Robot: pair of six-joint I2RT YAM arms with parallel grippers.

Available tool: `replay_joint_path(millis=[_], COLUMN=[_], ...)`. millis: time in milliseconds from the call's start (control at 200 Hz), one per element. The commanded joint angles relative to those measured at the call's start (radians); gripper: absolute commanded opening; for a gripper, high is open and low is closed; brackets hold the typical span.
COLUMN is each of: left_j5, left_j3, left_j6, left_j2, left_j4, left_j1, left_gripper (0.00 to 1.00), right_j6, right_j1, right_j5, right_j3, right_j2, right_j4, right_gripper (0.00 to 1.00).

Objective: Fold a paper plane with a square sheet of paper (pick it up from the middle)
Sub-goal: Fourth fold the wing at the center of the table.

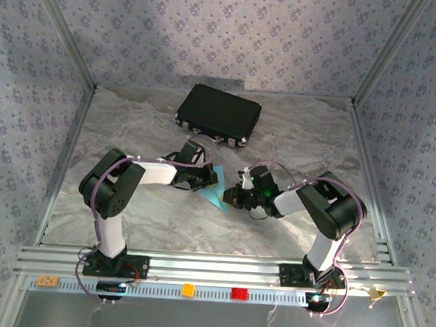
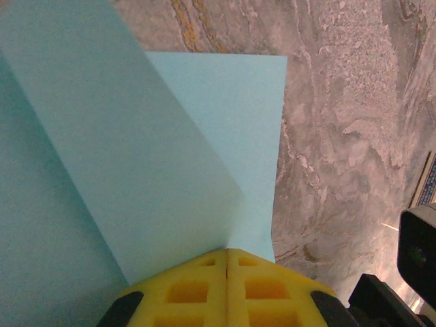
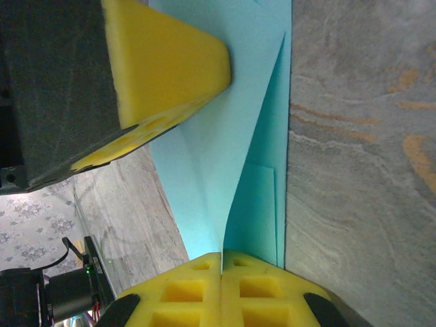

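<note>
Yellow fingertips [image 2: 153,293] of the left gripper [image 2: 227,257] sit nearest the lens, pressed together on the sheet of paper [image 2: 204,136]. Sheet is light blue and partly folded, one flap standing up from a crease that runs into the pinch. Right gripper [image 3: 222,259] likewise clamped on a crease of the same sheet, from the opposite side; the left gripper's yellow pad [image 3: 163,61] shows just beyond, against the paper. From above, the sheet lies between the two grippers near the middle of the table [image 1: 147,226], mostly hidden by both wrists, with a blue wedge showing. Black case [image 1: 219,113] lies toward the far edge, askew, apart from the sheet. Orange block [image 1: 188,289] and red block [image 1: 238,293] rest on the aluminium rail [image 1: 212,267] along the near edge.
</note>
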Motion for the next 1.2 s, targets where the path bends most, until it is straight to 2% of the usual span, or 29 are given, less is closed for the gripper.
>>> replay_joint_path(millis=[0,160,310,515,700,814,1059,1199], left_j5=[0.011,0.0,0.002,0.003,-0.001,-0.003,-0.001,-0.001], left_j3=[0.02,0.017,0.016,0.012,0.011,0.01,0.009,0.008], left_j6=[0.023,0.033,0.031,0.03,0.03,0.027,0.025,0.025], left_j2=[0.034,0.031,0.032,0.032,0.033,0.033,0.037,0.036], left_j4=[-0.056,-0.071,-0.067,-0.062,-0.064,-0.065,-0.065,-0.065], left_j1=[-0.008,-0.007,-0.009,-0.008,-0.007,-0.005,-0.003,-0.003], left_gripper=[0.04,0.04,0.03,0.03,0.03,0.03,0.03,0.03], right_j6=[-0.008,-0.036,-0.076,-0.1,-0.102,-0.104,-0.11,-0.125], right_j1=[-0.014,-0.005,0.004,0.019,0.028,0.03,0.033,0.034], right_j5=[0.035,0.024,0.009,-0.024,-0.028,-0.032,-0.03,-0.026], right_j3=[-0.006,0.015,0.029,0.034,0.022,0.01,0.015,0.01], right_j2=[0.005,-0.059,-0.091,-0.081,-0.082,-0.077,-0.109,-0.118], right_j4=[-0.1,-0.182,-0.261,-0.291,-0.32,-0.334,-0.361,-0.392], right_gripper=[0.04,0.17,0.2,0.19,0.06,0.06,0.15,0.11])
